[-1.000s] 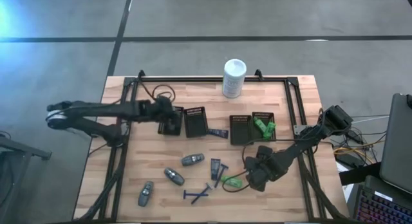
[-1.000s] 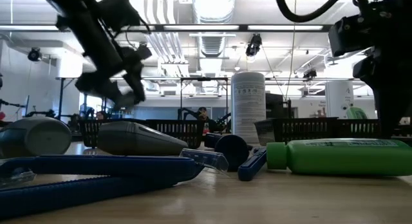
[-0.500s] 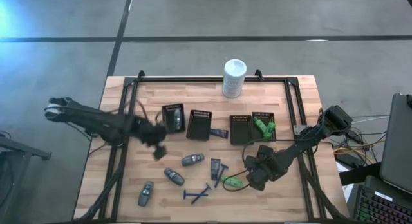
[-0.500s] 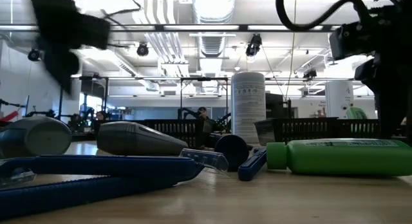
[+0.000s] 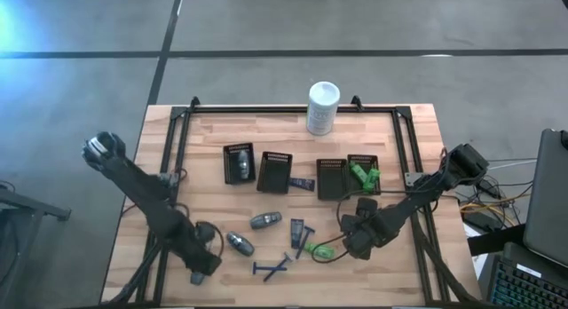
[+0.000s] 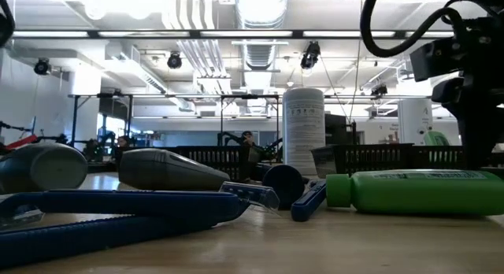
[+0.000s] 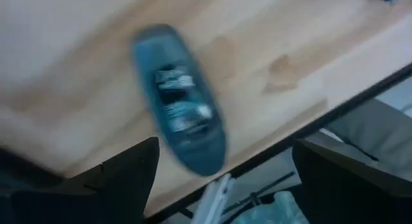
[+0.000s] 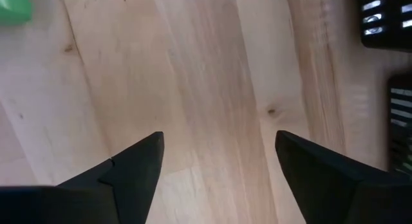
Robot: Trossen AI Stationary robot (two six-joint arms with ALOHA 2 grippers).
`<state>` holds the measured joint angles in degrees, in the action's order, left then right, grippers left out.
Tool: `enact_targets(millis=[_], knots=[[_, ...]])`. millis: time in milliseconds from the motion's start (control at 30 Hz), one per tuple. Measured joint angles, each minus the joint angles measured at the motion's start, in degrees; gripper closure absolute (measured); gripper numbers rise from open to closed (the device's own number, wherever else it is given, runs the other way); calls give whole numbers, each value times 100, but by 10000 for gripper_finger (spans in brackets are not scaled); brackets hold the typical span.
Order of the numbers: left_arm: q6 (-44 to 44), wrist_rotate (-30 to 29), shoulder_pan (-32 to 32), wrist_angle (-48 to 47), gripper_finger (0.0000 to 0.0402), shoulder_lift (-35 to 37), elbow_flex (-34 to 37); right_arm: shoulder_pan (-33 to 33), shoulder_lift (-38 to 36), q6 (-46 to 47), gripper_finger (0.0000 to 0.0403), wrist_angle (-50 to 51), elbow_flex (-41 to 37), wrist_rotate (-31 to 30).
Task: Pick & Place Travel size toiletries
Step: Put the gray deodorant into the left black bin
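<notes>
Left pincer (image 5: 202, 265), fingers spread wide, hangs over the grey bottle (image 7: 179, 114) near the surface's (image 5: 293, 282) edge; we judge it poised for pickup.

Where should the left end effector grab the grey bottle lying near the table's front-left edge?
Grip the grey bottle across its narrow middle, coming straight down. It lies flat on the table, long and oval, so its slim sides suit the open left end effector hovering above it.
</notes>
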<state>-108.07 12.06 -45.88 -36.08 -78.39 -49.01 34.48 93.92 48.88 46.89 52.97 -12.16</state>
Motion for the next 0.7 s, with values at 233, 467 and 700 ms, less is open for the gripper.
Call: enact_targets(millis=[233,467,700], knots=[[52,384,-47,-185,47,-1257,-356,139,-68,47,81,5,-62,-2],[270,494,-28,-183,120,-1719,-351,325,-95,323,67,35,-105,28],[654,470,202,-359,190,-1291,-168,470,-95,721,56,51,-113,46]])
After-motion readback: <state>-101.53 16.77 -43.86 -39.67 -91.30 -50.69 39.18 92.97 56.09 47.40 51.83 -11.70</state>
